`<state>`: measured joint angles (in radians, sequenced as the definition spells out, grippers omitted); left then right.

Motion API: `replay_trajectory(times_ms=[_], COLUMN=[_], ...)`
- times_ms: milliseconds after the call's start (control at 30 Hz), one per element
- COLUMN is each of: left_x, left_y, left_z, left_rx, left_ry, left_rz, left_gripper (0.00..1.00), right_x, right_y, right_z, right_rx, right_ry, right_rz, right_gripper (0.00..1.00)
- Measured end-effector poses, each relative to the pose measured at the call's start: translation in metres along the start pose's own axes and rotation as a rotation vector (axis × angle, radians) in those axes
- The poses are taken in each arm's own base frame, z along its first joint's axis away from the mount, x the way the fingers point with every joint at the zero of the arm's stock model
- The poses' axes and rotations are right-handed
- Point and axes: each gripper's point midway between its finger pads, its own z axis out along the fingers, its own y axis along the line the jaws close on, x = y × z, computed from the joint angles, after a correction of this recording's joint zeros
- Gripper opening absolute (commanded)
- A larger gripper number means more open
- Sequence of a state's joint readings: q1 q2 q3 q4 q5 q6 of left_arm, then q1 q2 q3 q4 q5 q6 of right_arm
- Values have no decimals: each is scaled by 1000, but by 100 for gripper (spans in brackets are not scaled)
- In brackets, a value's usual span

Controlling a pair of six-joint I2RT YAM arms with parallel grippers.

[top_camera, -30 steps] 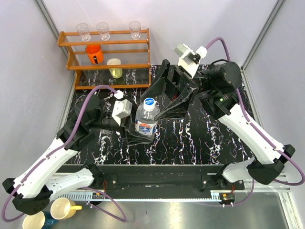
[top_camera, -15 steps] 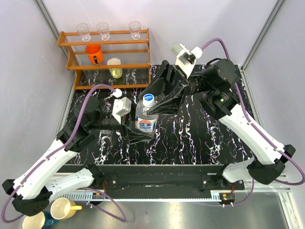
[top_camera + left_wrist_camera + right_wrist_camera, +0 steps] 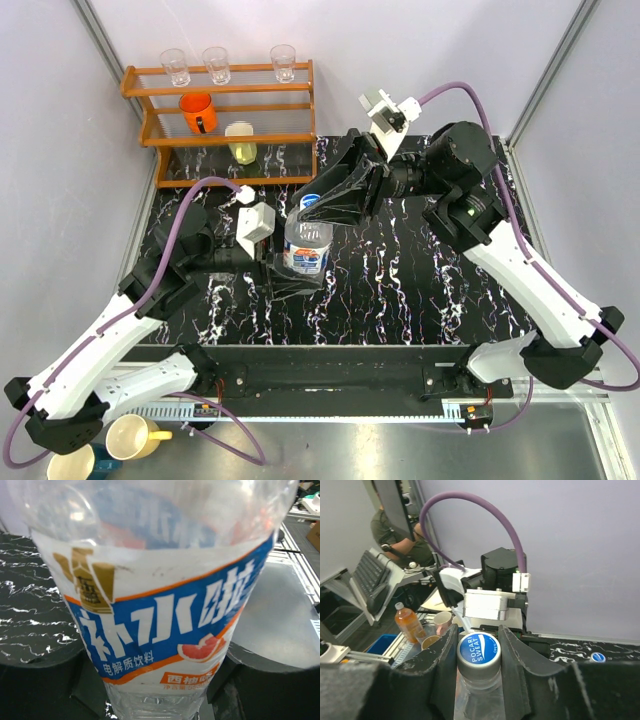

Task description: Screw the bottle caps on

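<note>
A clear bottle (image 3: pixel 305 250) with a blue and white label (image 3: pixel 165 605) is held upright above the black marbled table (image 3: pixel 420 290). My left gripper (image 3: pixel 290 277) is shut on its lower body, with dark fingers (image 3: pixel 37 687) on either side of it. A white cap with a blue top (image 3: pixel 479 650) sits on the bottle's neck. My right gripper (image 3: pixel 478 632) comes from the right and is shut on that cap, its fingers (image 3: pixel 442 672) pressed against both sides. In the top view the right gripper (image 3: pixel 318 207) covers part of the cap. A second blue-topped cap (image 3: pixel 598 657) lies on the table.
A wooden rack (image 3: pixel 225 125) stands at the back left, holding three clear glasses, an orange cup (image 3: pixel 197 112) and a yellow cup (image 3: pixel 240 142). Two mugs (image 3: pixel 135 437) sit off the table at the near left. The left arm's wrist (image 3: pixel 492 605) is close behind the bottle.
My right gripper has moved slightly left to the bottle's top and closed its fingers on the cap. The left arm and the bottle have stayed in place.
</note>
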<state>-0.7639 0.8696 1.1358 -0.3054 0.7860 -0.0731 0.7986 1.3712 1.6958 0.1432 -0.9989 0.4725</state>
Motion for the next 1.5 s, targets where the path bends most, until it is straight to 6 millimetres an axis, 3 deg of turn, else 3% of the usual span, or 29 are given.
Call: replay_trajectory(times_ms=[233, 467, 767, 833, 1033, 1167, 1267, 1400, 1500], left_x=[2, 2, 2, 4, 8, -1, -8, -11, -11], left_y=[23, 47, 80, 88, 97, 103, 91, 68, 48], left_z=[-3, -12, -29, -34, -45, -51, -48, -34, -23], left_rx=[-135, -290, -510, -563, -641, -679, -618, -470, -334], left_ry=[3, 3, 0, 8, 23, -16, -49, -66, -71], left_rz=[-6, 9, 3, -1, 1, -2, 10, 5, -8], left_gripper=[38, 37, 36, 36, 36, 36, 36, 38, 39], right_x=[0, -2, -3, -1, 2, 15, 11, -6, -24], right_y=[-26, -48, -89, -97, -108, -94, -75, -23, 10], right_z=[-7, 1, 4, 4, 5, 10, 8, 4, -12], right_rx=[204, 454, 902, 1005, 1183, 1141, 1044, 797, 676], right_ry=[-19, -46, -126, -135, -134, -67, -46, -27, -40], right_rz=[-26, -129, -213, -226, -246, -242, -244, -251, -264], right_gripper=[0, 0, 0, 12, 63, 86, 95, 95, 96])
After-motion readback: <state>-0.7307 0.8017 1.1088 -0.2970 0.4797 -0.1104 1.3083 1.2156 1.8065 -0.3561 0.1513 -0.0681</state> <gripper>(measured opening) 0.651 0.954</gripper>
